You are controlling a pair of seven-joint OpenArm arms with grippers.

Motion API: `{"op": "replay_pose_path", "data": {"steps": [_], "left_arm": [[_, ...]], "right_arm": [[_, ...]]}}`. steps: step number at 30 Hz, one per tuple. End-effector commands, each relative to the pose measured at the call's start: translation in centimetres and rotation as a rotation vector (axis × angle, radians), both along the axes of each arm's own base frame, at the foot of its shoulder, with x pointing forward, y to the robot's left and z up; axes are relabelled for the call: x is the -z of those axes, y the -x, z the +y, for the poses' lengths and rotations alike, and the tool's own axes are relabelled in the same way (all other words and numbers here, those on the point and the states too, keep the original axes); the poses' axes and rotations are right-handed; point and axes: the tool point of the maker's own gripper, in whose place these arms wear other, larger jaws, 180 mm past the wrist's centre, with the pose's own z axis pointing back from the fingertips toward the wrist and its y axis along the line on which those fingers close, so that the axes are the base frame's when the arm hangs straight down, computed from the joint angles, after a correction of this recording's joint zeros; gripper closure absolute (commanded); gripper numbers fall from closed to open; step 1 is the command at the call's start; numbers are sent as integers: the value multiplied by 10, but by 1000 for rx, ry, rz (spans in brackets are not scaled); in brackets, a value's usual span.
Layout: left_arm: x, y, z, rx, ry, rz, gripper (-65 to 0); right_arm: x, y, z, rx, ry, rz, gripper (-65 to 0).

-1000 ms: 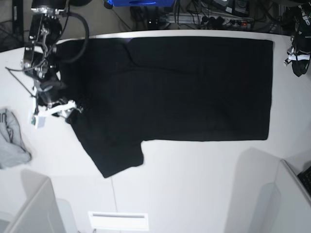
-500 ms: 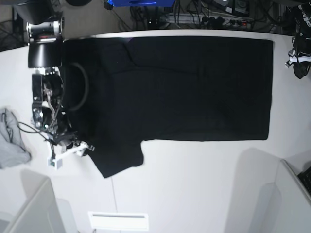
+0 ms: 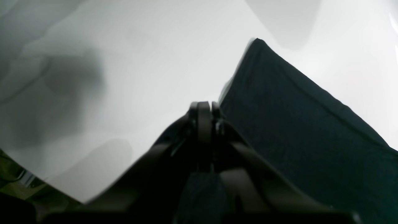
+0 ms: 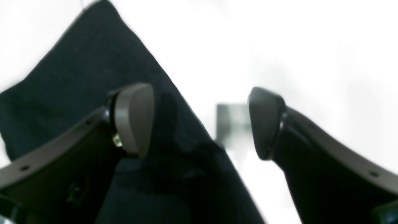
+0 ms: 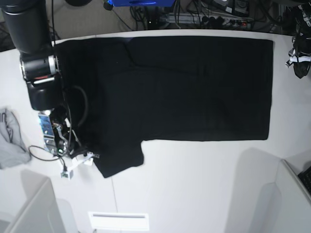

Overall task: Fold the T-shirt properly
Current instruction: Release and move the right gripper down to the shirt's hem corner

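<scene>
A: Where's the T-shirt (image 5: 194, 87)?

B: Spread flat on the white counter (image 5: 194, 184), plain black side up, one short sleeve pointing to the near-left in the base view. One shirt, and one small grey cloth (image 5: 10, 141) lying apart from it at the counter's left edge.

A: Any containers?

B: None that I can make out holding anything; only pale panels at the bottom corners of the base view.

A: And the arms?

B: Two. The right gripper (image 5: 77, 160) sits low at the sleeve's outer edge. From its wrist camera the fingers (image 4: 135, 118) are spread wide apart, one over the black fabric and the other over bare counter, with the sleeve's hem running between them. Nothing is clamped.

A: The left one?

B: The left gripper (image 3: 203, 115) is off at the counter's far-right side in the base view, away from the shirt's edge. Its wrist camera shows the fingers pressed together with nothing between them, a corner of the shirt lying beyond on the counter
</scene>
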Motion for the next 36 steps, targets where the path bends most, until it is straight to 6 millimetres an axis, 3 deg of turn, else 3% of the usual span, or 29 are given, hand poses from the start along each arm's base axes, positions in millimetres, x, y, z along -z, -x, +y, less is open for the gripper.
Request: {"op": "replay_pose_path", "data": {"steps": [1, 9, 11, 16, 20, 21, 25, 31, 33, 36], "left_arm": [[-12, -4, 3, 13, -29, -30, 0], [-12, -5, 3, 12, -28, -32, 0], [-12, -5, 3, 12, -28, -32, 0], [-12, -9, 4, 6, -23, -44, 0], [-8, -7, 6, -2, -15, -37, 0], [-7, -7, 6, -3, -14, -36, 0], [-10, -11, 7, -3, -15, -49, 0], [-9, -36, 27, -21, -2, -86, -311], [-9, -43, 38, -35, 4, -94, -359], [-8, -58, 59, -55, 11, -102, -369]], "right_arm": [[-22, -22, 5, -13, -5, -67, -447], [-3, -15, 12, -40, 32, -32, -446], [2, -12, 22, -50, 21, -24, -429], [6, -10, 24, -53, 21, -22, -233], [10, -7, 23, -45, 17, -39, -30], [12, -6, 22, -43, 20, -39, 0], [14, -4, 21, -37, 19, -34, 0], [14, -4, 22, -38, 18, -33, 0], [13, -4, 22, -38, 18, -34, 0], [12, -6, 22, -38, 18, -37, 0]]}}
